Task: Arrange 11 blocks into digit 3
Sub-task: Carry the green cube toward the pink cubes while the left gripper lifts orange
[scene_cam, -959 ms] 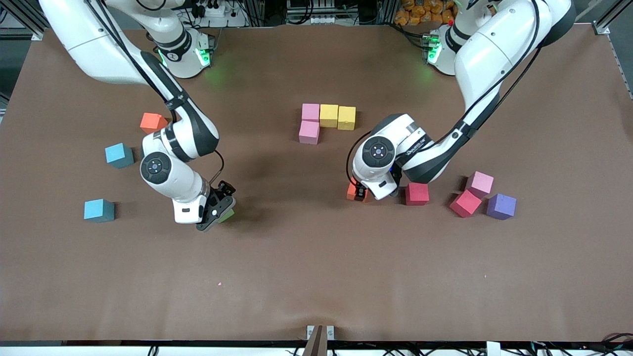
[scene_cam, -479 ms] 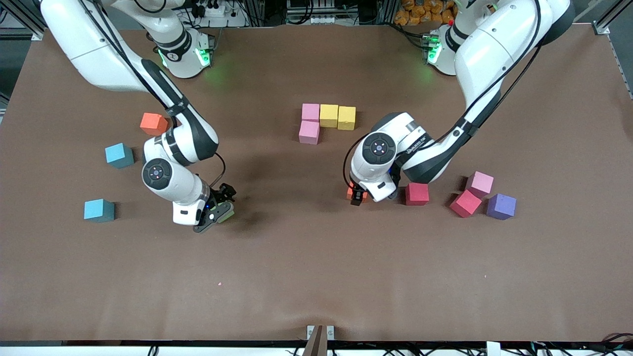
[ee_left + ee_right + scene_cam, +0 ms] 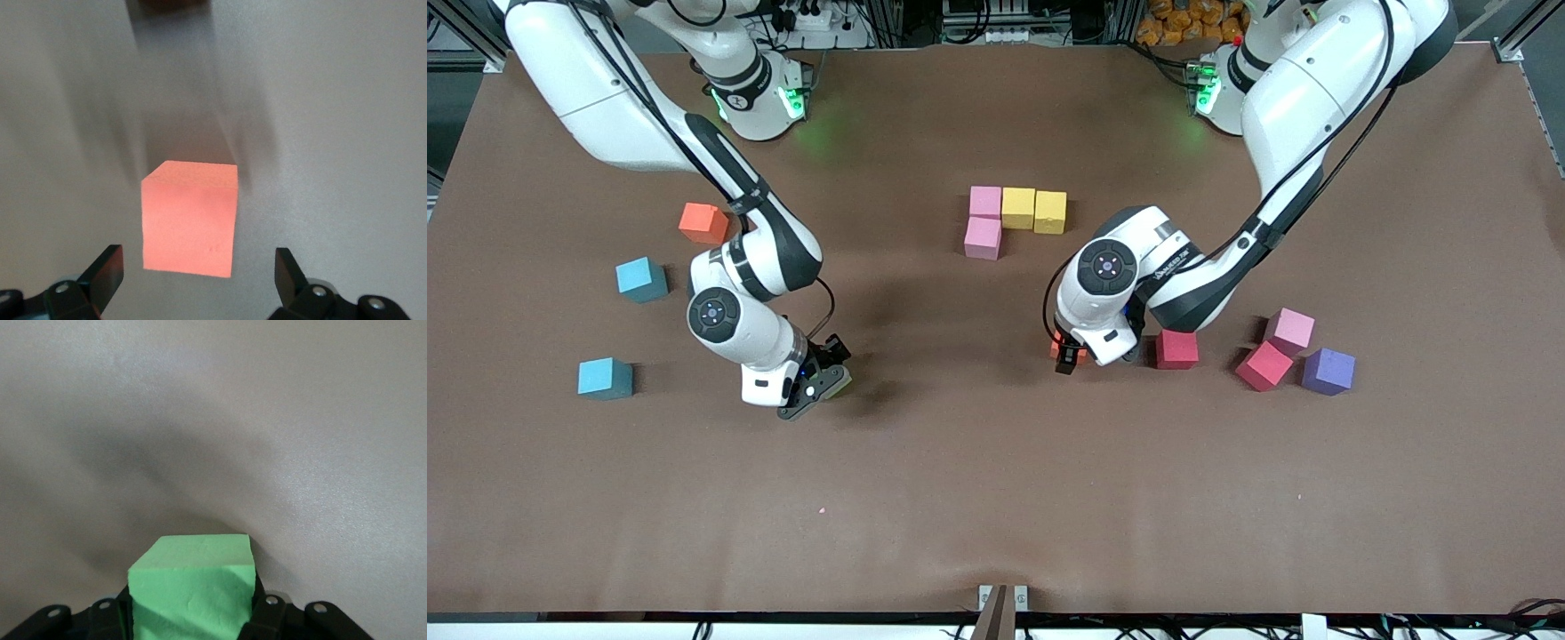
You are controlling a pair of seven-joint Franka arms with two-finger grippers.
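The right arm has come lower since the earlier frames: the right pincer [image 3: 818,384] has dropped around the small matte green cube [image 3: 192,590] and drawn its jaws in against the cube's sides, where before they stood wide above it. Left pincer [image 3: 1069,355] hovers above the orange-red cube [image 3: 190,219] near the middle of the table [image 3: 996,498], jaws wide open, not touching. Digit 3 is barely begun: two pink cubes [image 3: 983,220] and two yellow cubes [image 3: 1034,210] form an L at mid-table. Unplaced: orange cube [image 3: 703,222] and two cyan cubes [image 3: 623,327] toward the right arm's end; red cube [image 3: 1176,348], a second red cube [image 3: 1263,365], pink cube [image 3: 1289,330], and purple cube [image 3: 1328,371] toward the left arm's end.
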